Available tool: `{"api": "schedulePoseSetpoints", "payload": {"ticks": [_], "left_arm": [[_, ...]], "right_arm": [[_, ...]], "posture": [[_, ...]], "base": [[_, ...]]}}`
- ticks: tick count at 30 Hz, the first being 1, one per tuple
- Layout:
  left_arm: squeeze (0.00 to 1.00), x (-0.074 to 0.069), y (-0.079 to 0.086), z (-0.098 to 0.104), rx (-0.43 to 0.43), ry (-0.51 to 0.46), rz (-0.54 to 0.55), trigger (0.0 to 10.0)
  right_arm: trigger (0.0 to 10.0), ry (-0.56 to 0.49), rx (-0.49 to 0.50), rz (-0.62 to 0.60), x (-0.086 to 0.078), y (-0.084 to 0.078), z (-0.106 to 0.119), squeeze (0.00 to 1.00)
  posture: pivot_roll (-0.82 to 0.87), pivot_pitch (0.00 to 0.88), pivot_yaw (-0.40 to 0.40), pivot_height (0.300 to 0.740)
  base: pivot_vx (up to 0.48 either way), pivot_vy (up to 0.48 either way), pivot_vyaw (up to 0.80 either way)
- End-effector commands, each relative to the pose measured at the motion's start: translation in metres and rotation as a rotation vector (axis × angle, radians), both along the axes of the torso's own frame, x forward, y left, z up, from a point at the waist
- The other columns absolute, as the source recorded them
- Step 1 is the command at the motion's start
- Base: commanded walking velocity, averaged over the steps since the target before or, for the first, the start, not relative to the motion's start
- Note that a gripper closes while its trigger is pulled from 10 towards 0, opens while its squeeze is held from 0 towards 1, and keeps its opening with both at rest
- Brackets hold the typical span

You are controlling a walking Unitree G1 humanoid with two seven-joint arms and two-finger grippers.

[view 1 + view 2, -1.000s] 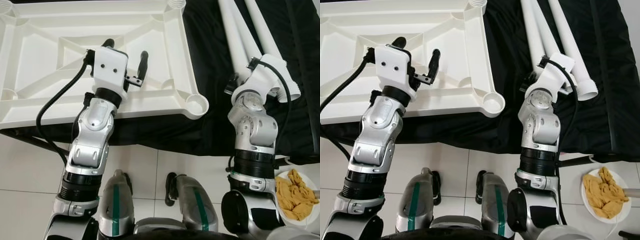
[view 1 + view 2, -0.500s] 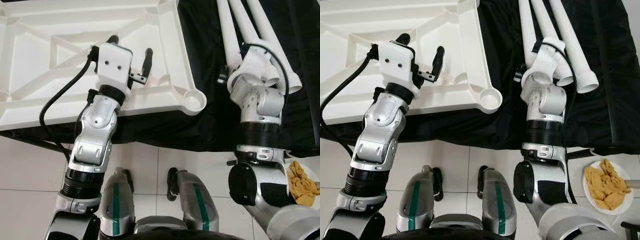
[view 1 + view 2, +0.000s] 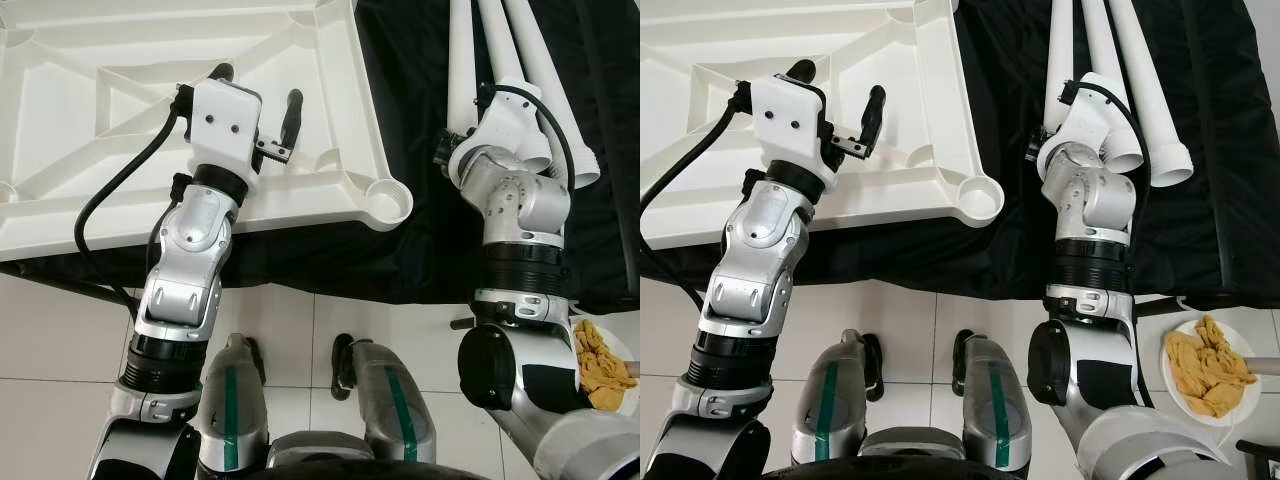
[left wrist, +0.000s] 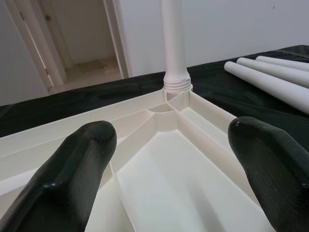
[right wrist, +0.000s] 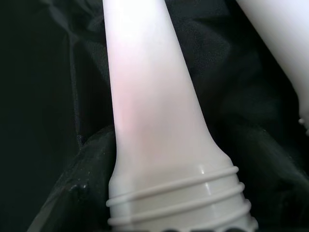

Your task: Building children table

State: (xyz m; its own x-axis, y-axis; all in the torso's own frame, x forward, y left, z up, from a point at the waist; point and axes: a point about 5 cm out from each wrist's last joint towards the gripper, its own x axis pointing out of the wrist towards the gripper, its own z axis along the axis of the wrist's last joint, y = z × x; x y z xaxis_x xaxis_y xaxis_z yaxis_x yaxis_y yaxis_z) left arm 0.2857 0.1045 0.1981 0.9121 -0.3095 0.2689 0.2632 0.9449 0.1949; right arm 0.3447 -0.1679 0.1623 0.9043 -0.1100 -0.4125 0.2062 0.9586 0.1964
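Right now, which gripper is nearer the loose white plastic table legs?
Right. The right gripper is at one loose white plastic table leg; the left gripper hovers over the upturned white tabletop.

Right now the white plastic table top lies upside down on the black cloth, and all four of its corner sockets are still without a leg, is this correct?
Not all four. The white plastic table top does lie upside down on the black cloth, but the left wrist view shows one white tube leg already standing upright in a corner socket.
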Motion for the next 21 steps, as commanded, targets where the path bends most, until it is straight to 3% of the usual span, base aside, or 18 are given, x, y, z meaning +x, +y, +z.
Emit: {"api": "schedulePoseSetpoints", "payload": {"ticks": [1,5,6,7,8,9,10,13,15,17,21], "left_arm": [[0.0,0.002,0.001,-0.003,-0.012,0.018,0.029,10.0],[0.0,0.003,0.001,-0.002,-0.013,0.017,0.029,10.0],[0.0,0.004,0.001,0.0,-0.022,0.013,0.025,10.0],[0.0,0.004,0.001,0.0,-0.022,0.013,0.025,10.0],[0.0,0.006,-0.001,0.002,-0.038,0.008,0.014,10.0],[0.0,0.008,-0.003,0.003,-0.058,0.01,0.005,10.0],[0.0,0.008,-0.003,0.003,-0.058,0.01,0.005,10.0],[0.0,0.011,-0.005,0.005,-0.104,0.013,-0.018,10.0],[0.0,0.011,-0.005,0.005,-0.104,0.013,-0.018,10.0],[0.0,0.013,-0.007,0.007,-0.132,0.008,-0.037,10.0],[0.0,0.017,-0.01,0.009,-0.138,-0.002,-0.049,10.0]], "right_arm": [[0.0,0.033,0.073,0.081,-0.002,0.013,-0.013,0.0],[0.0,0.019,0.076,0.101,-0.001,0.014,-0.012,0.0],[0.0,-0.051,0.076,0.154,0.0,0.016,-0.008,0.0],[0.0,-0.051,0.076,0.154,0.0,0.016,-0.008,0.0],[3.1,-0.166,0.094,0.222,0.0,0.019,0.0,0.0],[9.6,-0.265,0.092,0.292,-0.003,0.021,0.006,0.0],[9.6,-0.265,0.092,0.292,-0.003,0.021,0.006,0.0],[10.0,-0.423,0.075,0.354,-0.007,0.021,0.016,0.0],[10.0,-0.423,0.075,0.354,-0.007,0.021,0.016,0.0],[10.0,-0.514,0.078,0.34,-0.007,0.018,0.023,0.0],[10.0,-0.551,0.08,0.303,-0.004,0.015,0.027,0.0]], "posture": [[0.07,0.132,-0.028,0.74],[0.07,0.13,-0.03,0.74],[0.07,0.127,-0.036,0.74],[0.07,0.127,-0.036,0.74],[0.07,0.123,-0.049,0.74],[0.07,0.121,-0.059,0.74],[0.07,0.121,-0.059,0.74],[0.08,0.118,-0.073,0.74],[0.08,0.118,-0.073,0.74],[0.08,0.111,-0.085,0.74],[0.08,0.105,-0.088,0.74]], "base": [[0.0,0.0,0.0],[0.0,0.0,0.0],[0.0,0.0,0.0],[0.0,0.0,0.0],[0.0,0.0,0.0],[0.0,0.0,0.0],[0.0,0.0,0.0],[0.0,0.0,0.0],[0.0,0.0,0.0],[0.0,0.0,0.0],[0.0,0.0,0.0]]}}
